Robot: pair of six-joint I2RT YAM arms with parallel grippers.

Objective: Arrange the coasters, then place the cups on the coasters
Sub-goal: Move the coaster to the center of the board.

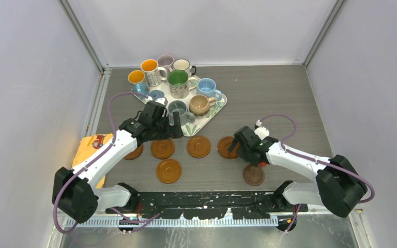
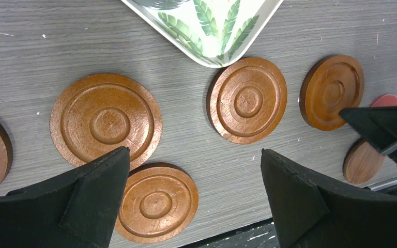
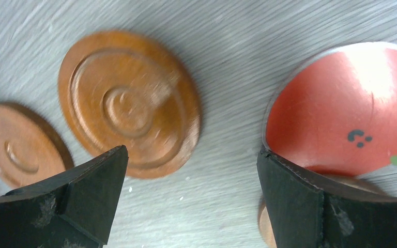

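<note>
Tabletop [image 1: 269,93] of grey wood grain carries everything. Both arms reach in from the near edge: the left arm [image 1: 108,155] slants toward the tray and the right arm [image 1: 300,160] bends inward from the right. A square leaf-patterned tray [image 1: 207,118] sits at the far left. All the cups [image 1: 177,78] stand crowded upright on it, among them a light blue cup [image 1: 205,87] and a tan cup [image 1: 199,105] on its right side. A yellow cloth [image 1: 90,147] lies at the table's left edge, partly under the left arm.

The left gripper [image 1: 174,125] hangs by the tray's near corner, its jaws spread as wide as they go with nothing between them. The right gripper [image 1: 236,145] sits low over the table, equally wide apart and holding nothing.

The coasters [image 1: 198,146] all lie flat on the table, except a blue one on the tray. Four ringed orange-brown ones form a rough row just on the near side of the tray. The leftmost is partly hidden by the left arm and the rightmost by the right gripper. A fifth [image 1: 168,171] lies nearer the arm bases, below that row.

The dark brown coaster [image 1: 253,175] lies near the right arm. The thin red coaster [image 3: 351,103] lies just beside it — whether the two overlap I cannot tell. In the right wrist view the red disc lies by one finger and a ringed coaster [image 3: 129,103] by the other.
</note>
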